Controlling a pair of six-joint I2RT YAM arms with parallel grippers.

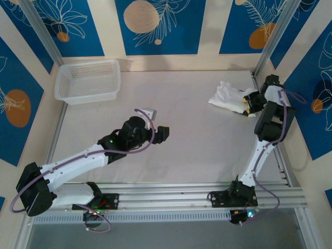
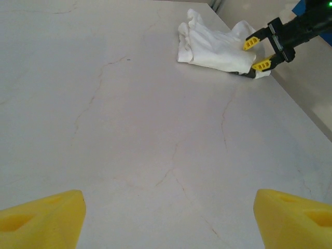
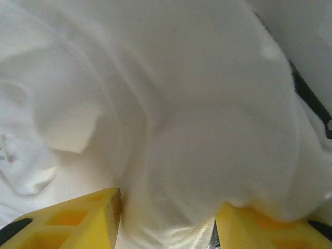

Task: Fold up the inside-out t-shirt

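sitting crumpled at 2 o'clock on the table point(image 1: 197, 145), the shirt point(image 1: 225, 96) is a white heap near the far right corner. right gripper point(image 1: 248, 105) is at its 4 o'clock edge, fingers point(image 3: 78, 215) half apart with cloth bunched between; can't tell if it's pinched. left gripper point(image 1: 162, 134) is spread wide over bare table mid-left, well apart from the shirt. basket point(image 1: 85, 96) is at 10 o'clock.
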